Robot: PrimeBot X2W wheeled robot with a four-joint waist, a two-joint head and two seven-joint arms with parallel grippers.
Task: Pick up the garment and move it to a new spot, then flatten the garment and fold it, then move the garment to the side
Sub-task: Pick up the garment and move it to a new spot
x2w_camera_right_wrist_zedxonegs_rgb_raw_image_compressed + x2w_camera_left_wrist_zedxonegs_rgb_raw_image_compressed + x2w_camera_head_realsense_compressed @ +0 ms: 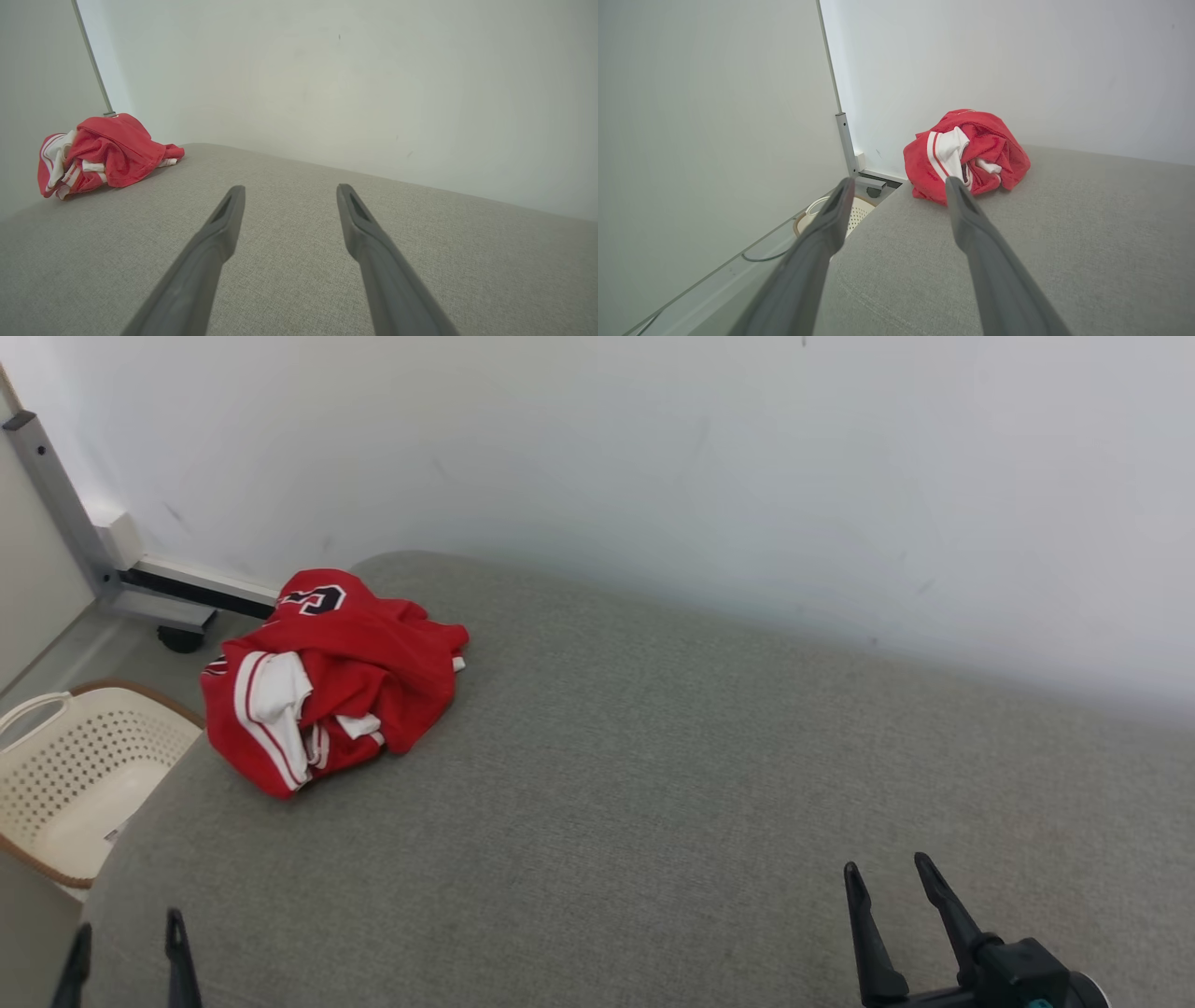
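A crumpled red garment [345, 677] with white stripes and dark lettering lies bunched at the far left corner of the grey cushioned surface [653, 784]. The left wrist view has the garment [971, 154] ahead, just beyond the right fingertip, and the right wrist view has the garment [105, 156] far off to the left. My left gripper [126, 933] hovers open over the surface's near left edge, well short of the garment. At the near right my right gripper [887, 873] stands open, holding nothing, far from the garment.
A cream perforated laundry basket [75, 775] sits on the floor left of the surface. A metal frame on a caster [177, 635] stands behind it by the white wall [747, 476], which runs along the surface's far edge.
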